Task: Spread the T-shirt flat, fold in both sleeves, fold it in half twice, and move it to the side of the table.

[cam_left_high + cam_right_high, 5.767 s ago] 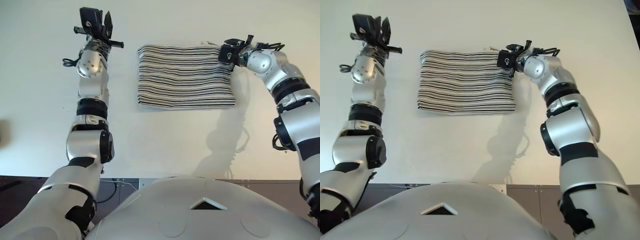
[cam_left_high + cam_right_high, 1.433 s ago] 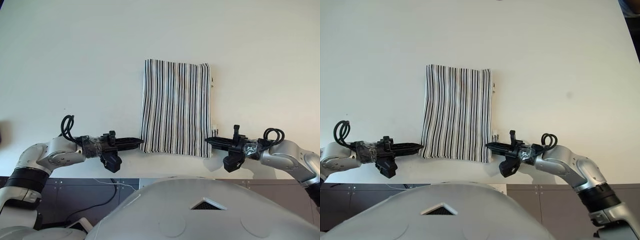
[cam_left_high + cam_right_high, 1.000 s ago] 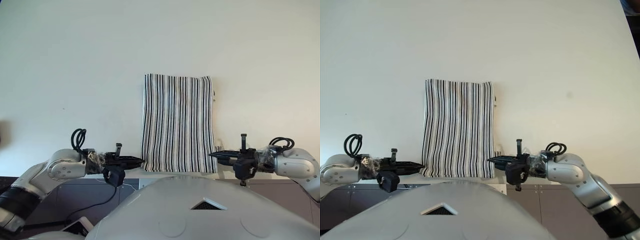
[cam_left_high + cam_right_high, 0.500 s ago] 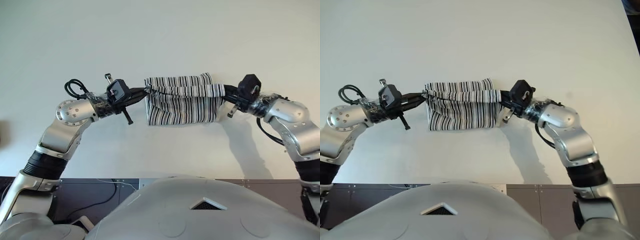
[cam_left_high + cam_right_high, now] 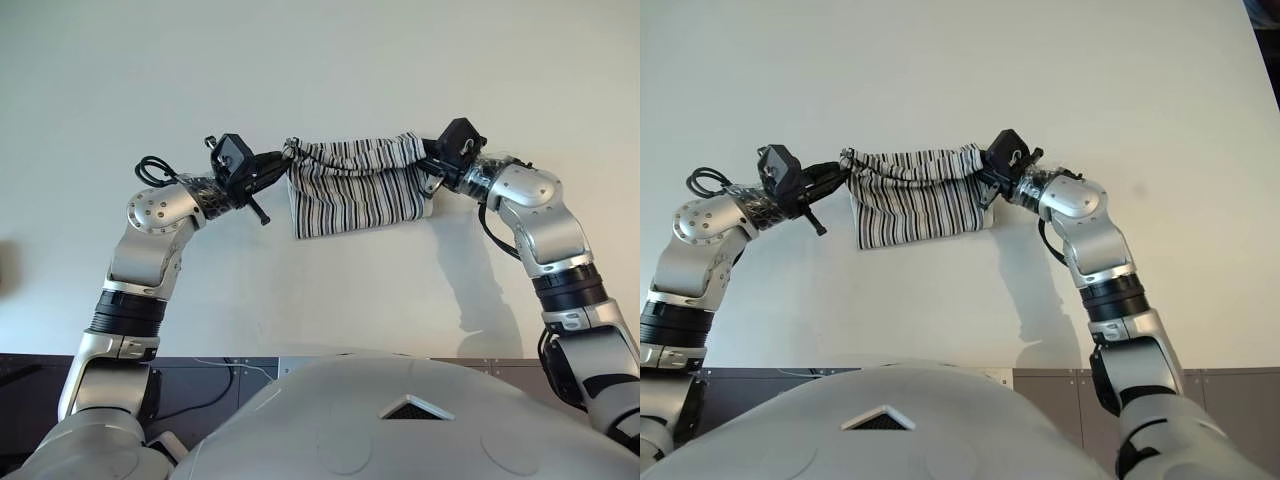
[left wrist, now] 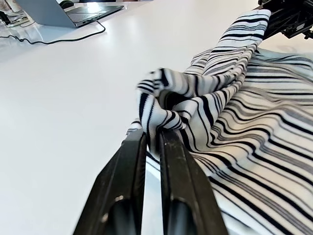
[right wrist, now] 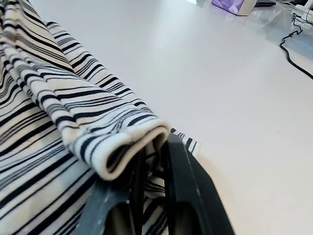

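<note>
The black-and-white striped T-shirt (image 5: pixel 355 195) lies folded on the white table (image 5: pixel 320 60), its near edge lifted and carried over toward the far edge. My left gripper (image 5: pixel 286 154) is shut on the shirt's left corner (image 6: pixel 155 95). My right gripper (image 5: pixel 424 152) is shut on the right corner (image 7: pixel 124 142). The raised edge sags between the two grippers, above the lower layers that rest on the table. In the left wrist view the right gripper (image 6: pixel 288 19) shows at the cloth's far end.
A laptop (image 6: pixel 68 12) with a cable stands far off on the table in the left wrist view. A small box (image 7: pixel 232 5) and a cable (image 7: pixel 293 58) lie farther off in the right wrist view. White tabletop stretches all around the shirt.
Both grippers took hold of the shirt's near corners at the table's front edge, then lifted and carried them away toward the far edge, doubling the long shirt over. In the last half second they moved slightly farther.
</note>
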You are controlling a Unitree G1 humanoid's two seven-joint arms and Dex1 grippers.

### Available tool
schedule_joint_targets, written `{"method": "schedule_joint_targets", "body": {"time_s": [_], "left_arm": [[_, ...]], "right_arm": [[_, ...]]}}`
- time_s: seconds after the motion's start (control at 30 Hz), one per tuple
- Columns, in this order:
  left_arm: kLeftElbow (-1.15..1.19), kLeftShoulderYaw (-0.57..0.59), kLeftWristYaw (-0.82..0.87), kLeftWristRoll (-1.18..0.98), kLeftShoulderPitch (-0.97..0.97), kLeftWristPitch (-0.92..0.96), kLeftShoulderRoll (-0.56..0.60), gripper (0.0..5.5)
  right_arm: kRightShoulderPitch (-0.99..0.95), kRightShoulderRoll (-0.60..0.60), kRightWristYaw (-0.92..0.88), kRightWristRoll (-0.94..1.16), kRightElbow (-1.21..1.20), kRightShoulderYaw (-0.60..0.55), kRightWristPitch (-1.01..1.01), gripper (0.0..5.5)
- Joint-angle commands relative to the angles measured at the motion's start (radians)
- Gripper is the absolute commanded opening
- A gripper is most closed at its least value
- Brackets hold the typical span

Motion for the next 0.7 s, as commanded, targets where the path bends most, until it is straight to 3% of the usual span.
{"method": "schedule_joint_targets", "body": {"time_s": [0.03, 0.2, 0.33, 0.4, 0.53, 0.7], "left_arm": [[0.095, 0.006, 0.03, 0.079, -0.047, -0.013, -0.041, 1.07], [0.214, 0.064, 0.09, 0.084, -0.123, 0.013, -0.128, 1.3], [0.29, 0.086, 0.159, 0.104, -0.158, 0.064, -0.197, 1.3], [0.273, 0.114, 0.187, 0.103, -0.142, 0.079, -0.205, 1.3], [0.238, 0.196, 0.3, 0.078, -0.09, 0.093, -0.264, 1.3], [0.179, 0.246, 0.44, 0.053, -0.051, 0.099, -0.39, 1.3]], "right_arm": [[-0.057, 0.059, -0.024, -0.021, 0.102, -0.027, -0.028, 1.29], [-0.164, 0.155, -0.103, 0.035, 0.289, -0.152, -0.008, 2.21], [-0.25, 0.21, -0.207, 0.031, 0.463, -0.23, -0.022, 2.21], [-0.202, 0.203, -0.186, 0.015, 0.301, -0.198, 0.004, 2.21], [0.023, 0.178, -0.137, -0.019, -0.199, -0.025, 0.139, 2.21], [0.117, 0.29, -0.282, -0.129, -0.284, 0.089, 0.17, 2.21]]}}
